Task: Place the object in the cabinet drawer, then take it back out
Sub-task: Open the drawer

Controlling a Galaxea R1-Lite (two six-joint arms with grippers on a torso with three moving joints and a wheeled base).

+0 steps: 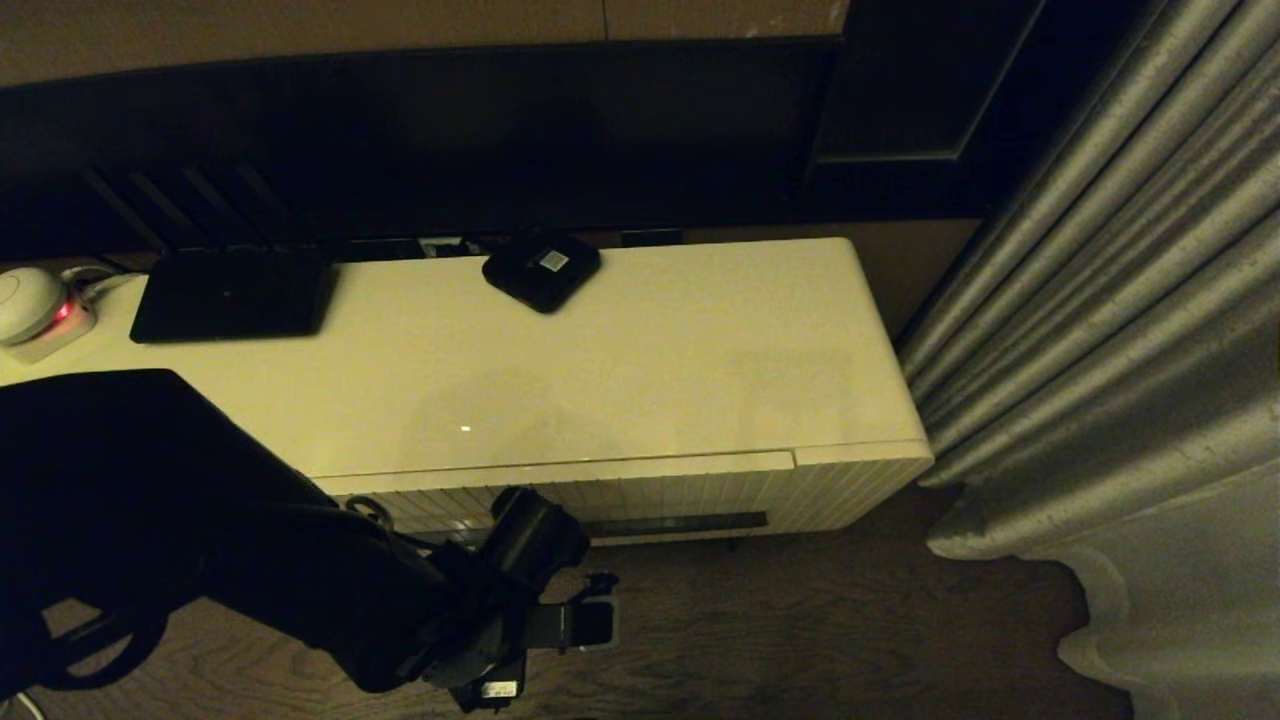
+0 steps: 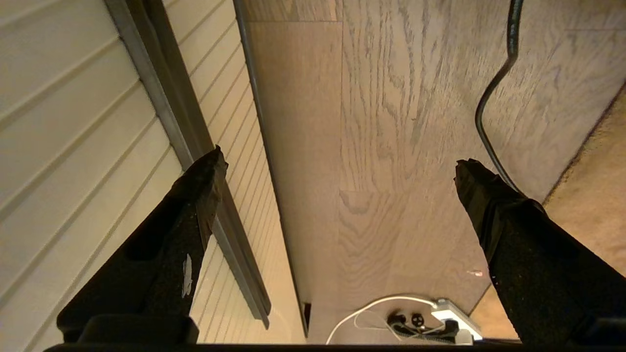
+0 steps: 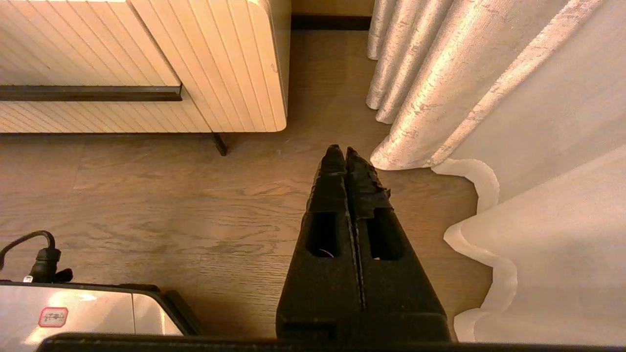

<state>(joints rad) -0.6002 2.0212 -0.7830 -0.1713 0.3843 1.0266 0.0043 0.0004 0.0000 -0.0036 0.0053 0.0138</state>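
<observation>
Your cabinet drawer [image 1: 640, 495] sits shut in the cream cabinet, its ribbed front flush, a dark strip along its lower edge; its inside is hidden and the umbrella shows in no view, so you cannot tell where it lies. Your left claw [image 2: 337, 171] hangs spread wide and empty just before that ribbed front, over the wood-grain floor [image 2: 391, 122]. Your right claw [image 3: 346, 159] is pressed together near the grey pleated curtain [image 3: 440, 73], while the glossy counter [image 1: 650, 350] carries a flat black router [image 1: 232, 295] and a small black box [image 1: 541, 268].
</observation>
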